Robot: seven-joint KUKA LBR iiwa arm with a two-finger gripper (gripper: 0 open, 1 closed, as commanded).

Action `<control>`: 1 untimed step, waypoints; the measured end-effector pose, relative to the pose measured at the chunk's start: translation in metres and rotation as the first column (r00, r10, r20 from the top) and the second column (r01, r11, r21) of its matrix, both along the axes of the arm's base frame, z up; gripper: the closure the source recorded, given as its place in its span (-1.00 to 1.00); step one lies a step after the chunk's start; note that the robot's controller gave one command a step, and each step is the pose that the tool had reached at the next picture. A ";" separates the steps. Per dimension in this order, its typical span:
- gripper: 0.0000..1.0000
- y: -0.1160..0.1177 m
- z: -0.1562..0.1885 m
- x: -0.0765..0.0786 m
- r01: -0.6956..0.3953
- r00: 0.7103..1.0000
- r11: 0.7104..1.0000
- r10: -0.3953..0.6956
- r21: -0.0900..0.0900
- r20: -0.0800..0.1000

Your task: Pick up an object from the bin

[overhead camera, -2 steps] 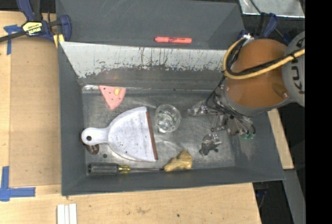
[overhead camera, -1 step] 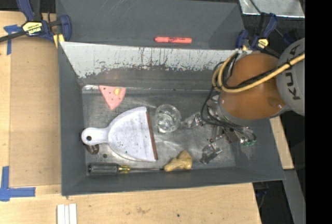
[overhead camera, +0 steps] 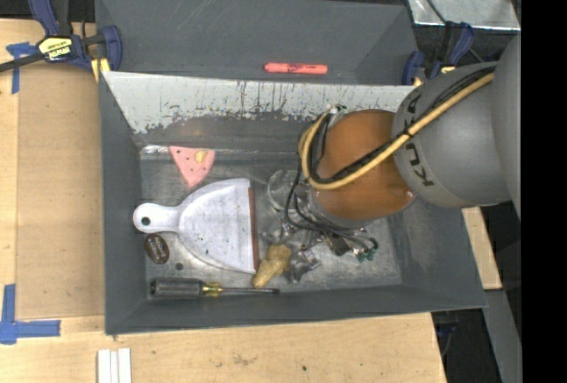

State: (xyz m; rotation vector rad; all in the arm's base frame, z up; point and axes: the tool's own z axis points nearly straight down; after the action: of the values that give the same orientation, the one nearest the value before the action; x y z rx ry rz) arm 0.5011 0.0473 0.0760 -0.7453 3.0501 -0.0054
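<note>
A grey robot arm (overhead camera: 461,142) reaches in from the right over a grey metal bin (overhead camera: 120,222), its wrist wrapped in an orange cover (overhead camera: 363,177) and looped with a yellow cable (overhead camera: 354,170). The tool (overhead camera: 310,233) sits low beneath that cover, down at the bin's floor right of centre. The cover hides its tips, so whether it is wide, narrow or holding anything cannot be told.

Directly at the tool hangs a dark tangle of its own wires. A tan lump (overhead camera: 273,263) rests at the tangle's left edge, a clear cup (overhead camera: 282,187) stands just to the tool's upper left, and the small green bits at the tangle's right end are part of the wiring.

To the left, well apart from the tool, a white dustpan (overhead camera: 213,226) lies flat with its handle pointing left. A pink wedge (overhead camera: 192,162) lies near the back wall above it, a brown disc (overhead camera: 157,249) sits just below the handle, and a black-handled screwdriver (overhead camera: 199,288) lies along the front wall.
</note>
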 end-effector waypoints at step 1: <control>1.00 0.000 0.000 0.000 0.000 1.000 1.000 0.000 0.000 0.000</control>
State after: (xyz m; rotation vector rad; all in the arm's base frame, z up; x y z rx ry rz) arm 0.5011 0.0473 0.0761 -0.7454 3.0500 -0.0055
